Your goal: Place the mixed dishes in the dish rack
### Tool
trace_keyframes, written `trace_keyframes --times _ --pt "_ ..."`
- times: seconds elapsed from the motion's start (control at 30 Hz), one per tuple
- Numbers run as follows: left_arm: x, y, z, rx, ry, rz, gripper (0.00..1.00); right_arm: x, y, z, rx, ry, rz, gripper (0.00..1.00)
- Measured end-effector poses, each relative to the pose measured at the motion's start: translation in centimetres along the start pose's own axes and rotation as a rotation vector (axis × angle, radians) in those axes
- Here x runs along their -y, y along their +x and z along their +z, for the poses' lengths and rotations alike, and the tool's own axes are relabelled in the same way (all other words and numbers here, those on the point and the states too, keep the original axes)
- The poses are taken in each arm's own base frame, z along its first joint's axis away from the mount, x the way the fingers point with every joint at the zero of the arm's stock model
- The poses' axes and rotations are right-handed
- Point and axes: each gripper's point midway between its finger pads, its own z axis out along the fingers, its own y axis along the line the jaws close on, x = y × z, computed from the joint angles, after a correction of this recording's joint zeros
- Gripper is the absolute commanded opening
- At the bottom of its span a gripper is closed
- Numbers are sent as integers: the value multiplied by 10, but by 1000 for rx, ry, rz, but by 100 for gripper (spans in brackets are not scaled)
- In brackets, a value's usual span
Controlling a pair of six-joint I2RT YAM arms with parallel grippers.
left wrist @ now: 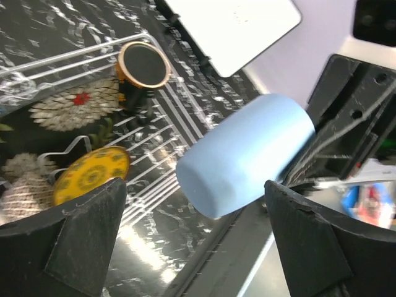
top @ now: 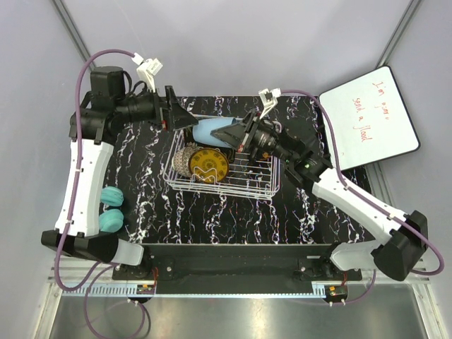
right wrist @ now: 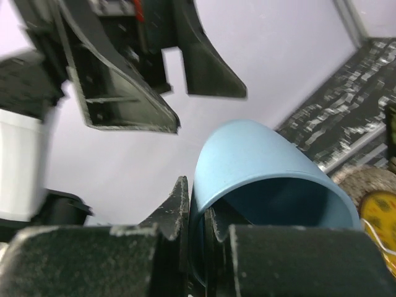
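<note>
My right gripper [top: 238, 134] is pinched narrow on the rim of the light blue cup [top: 210, 131], holding it on its side above the far left end of the dish rack [top: 272, 189]. My left gripper [top: 180, 113] stands wide, a finger on either side of the cup's closed end, apart from it. The yellow patterned plate [top: 207, 166], beige patterned bowl [top: 182, 161], dark square floral plate [left wrist: 68, 105] and dark orange-decorated mug [left wrist: 142, 68] sit in the rack.

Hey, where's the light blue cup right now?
In the top view the light blue cup is held sideways over the far left corner of the dish rack, its rim pinched by the right gripper, just right of the open left gripper.
</note>
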Motion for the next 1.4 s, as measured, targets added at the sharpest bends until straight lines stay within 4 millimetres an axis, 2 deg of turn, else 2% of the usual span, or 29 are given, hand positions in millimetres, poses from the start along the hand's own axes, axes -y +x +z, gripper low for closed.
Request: trace_keyframes --times 0.13,0.23,0.33,0.43,0.57,0.87,0.97,1.17,1.3,1.4 --pt "6 -1 0 -3 78 -58 93 -9 -20 2 48 -94 71 0" --pt "19 -4 -1 -2 152 -76 93 -15 -34 4 76 -175 128 0" --pt "35 -11 -4 5 235 -89 92 -9 -38 10 82 -230 203 0" --pt "42 -20 -7 27 285 -105 91 7 -37 18 76 -252 286 0" --pt "39 -31 -7 55 334 -140 90 19 -37 23 78 -267 363 0" --pt "32 -37 -3 84 386 -166 87 22 -43 23 86 -327 460 0" --pt "31 -42 -9 91 392 -156 87 17 -42 20 63 -349 471 0" --pt "22 -65 -19 148 362 -104 86 -2 -38 10 8 -392 453 0" --pt "25 -63 -15 142 369 -101 86 -10 -40 5 -3 -409 442 0" --pt "30 -52 -7 116 392 -104 86 -10 -39 5 -9 -410 449 0"
